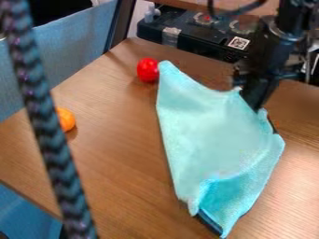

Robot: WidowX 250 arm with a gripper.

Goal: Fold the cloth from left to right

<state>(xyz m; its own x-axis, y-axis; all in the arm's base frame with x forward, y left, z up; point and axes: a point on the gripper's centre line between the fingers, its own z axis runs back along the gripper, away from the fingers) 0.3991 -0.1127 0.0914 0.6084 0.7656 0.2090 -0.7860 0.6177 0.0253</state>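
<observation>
1. The cloth [209, 128] is lying on the table [115, 163], stretching from upper centre to lower right in the camera view.
2. The gripper [254, 103] is hanging down at the cloth's upper right edge; whether it is gripping the cloth, I cannot tell.
3. Near its bottom end, the cloth is creasing into a brighter turquoise fold, and a dark strip is peeking out below.
4. A red ball [148, 70] is sitting just beside the cloth's top left corner.
5. An orange ball [66, 119] is resting farther left, partly behind a braided cord [46, 116].
6. A black box [202, 35] is standing beyond the table's far edge.
</observation>
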